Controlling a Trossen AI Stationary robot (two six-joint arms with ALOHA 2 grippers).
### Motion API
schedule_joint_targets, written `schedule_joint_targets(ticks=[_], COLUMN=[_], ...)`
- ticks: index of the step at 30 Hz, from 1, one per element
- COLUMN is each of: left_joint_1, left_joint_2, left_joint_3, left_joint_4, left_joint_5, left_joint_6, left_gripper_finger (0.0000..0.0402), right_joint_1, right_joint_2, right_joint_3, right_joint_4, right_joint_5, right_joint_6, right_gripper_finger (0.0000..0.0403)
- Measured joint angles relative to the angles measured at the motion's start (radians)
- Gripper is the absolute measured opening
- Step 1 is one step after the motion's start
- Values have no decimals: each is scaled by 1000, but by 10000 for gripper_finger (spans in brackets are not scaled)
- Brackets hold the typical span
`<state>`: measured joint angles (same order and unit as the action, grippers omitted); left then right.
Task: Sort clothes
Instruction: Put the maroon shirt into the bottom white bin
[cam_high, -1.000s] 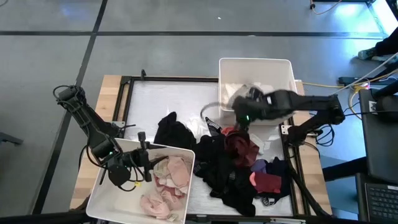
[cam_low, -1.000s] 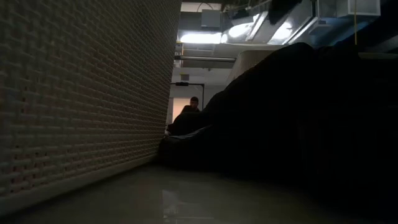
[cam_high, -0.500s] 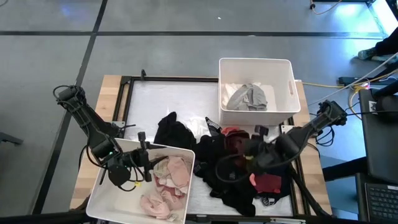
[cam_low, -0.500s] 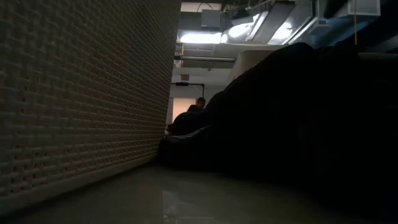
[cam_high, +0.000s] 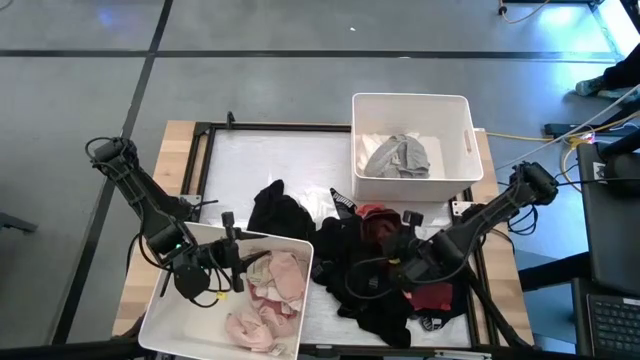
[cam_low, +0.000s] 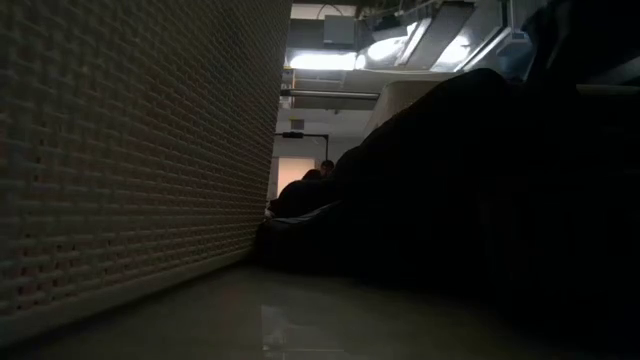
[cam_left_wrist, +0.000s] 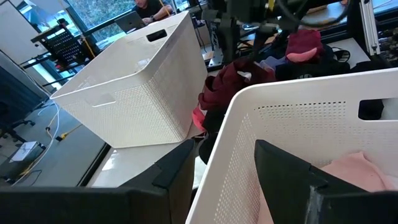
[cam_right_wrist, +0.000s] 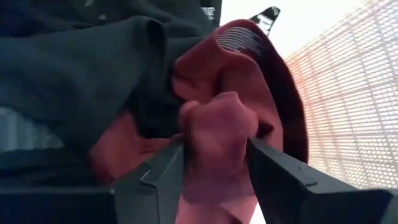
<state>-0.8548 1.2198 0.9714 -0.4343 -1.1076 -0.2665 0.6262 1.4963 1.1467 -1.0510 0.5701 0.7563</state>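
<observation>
The clothes lie heaped on the table's near right: black garments (cam_high: 350, 265), a maroon one (cam_high: 385, 228), a red one (cam_high: 432, 296). My right gripper (cam_high: 398, 268) hangs open over this pile, tilted down. Its fingers stand on either side of a bunched red fold (cam_right_wrist: 217, 124). Pink clothes (cam_high: 270, 295) lie in the near-left bin (cam_high: 158, 322). A grey garment (cam_high: 398, 157) lies in the far-right bin (cam_high: 466, 140). My left gripper (cam_high: 250, 262) waits open at the near-left bin, one finger inside its wall (cam_left_wrist: 230, 124) and one outside. My right gripper comes at the red fold (cam_right_wrist: 214, 106) slanting from above. The cloth fills the gap between the open fingers (cam_right_wrist: 158, 180), but I cannot tell whether it touches them. My left gripper straddles the bin's wall (cam_left_wrist: 214, 180); I cannot tell whether its fingers touch it.
A separate black garment (cam_high: 278, 212) lies left of the pile, beside bare white table top (cam_high: 260, 165). A black frame (cam_high: 200, 160) borders the table. In the low view the near bin's wall (cam_low: 130, 150) and the dark pile (cam_low: 480, 200) fill the sides.
My right gripper has swung from over the far-right bin toward the table's near edge and down onto the clothes pile, rolling a little. Its jaws have stayed open. The grey garment lies in the far-right bin.
</observation>
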Motion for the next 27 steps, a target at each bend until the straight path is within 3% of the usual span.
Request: schedule_joint_targets(ticks=[11,17,21,27], left_joint_1=[0,0,0,0], left_joint_2=[0,0,0,0], left_joint_3=[0,0,0,0], left_joint_4=[0,0,0,0], left_joint_5=[0,0,0,0], left_joint_6=[0,0,0,0], left_gripper_finger=[156,156,156,156], right_joint_1=[-99,-174,-207,-222], right_joint_2=[14,13,13,13], right_joint_3=[-189,-269,-306,-318], right_joint_4=[164,247,298,305], right_joint_5=[65,-8,-70,-79], right_joint_6=[-4,-32,-69,-101], right_gripper_finger=[174,169,128,18])
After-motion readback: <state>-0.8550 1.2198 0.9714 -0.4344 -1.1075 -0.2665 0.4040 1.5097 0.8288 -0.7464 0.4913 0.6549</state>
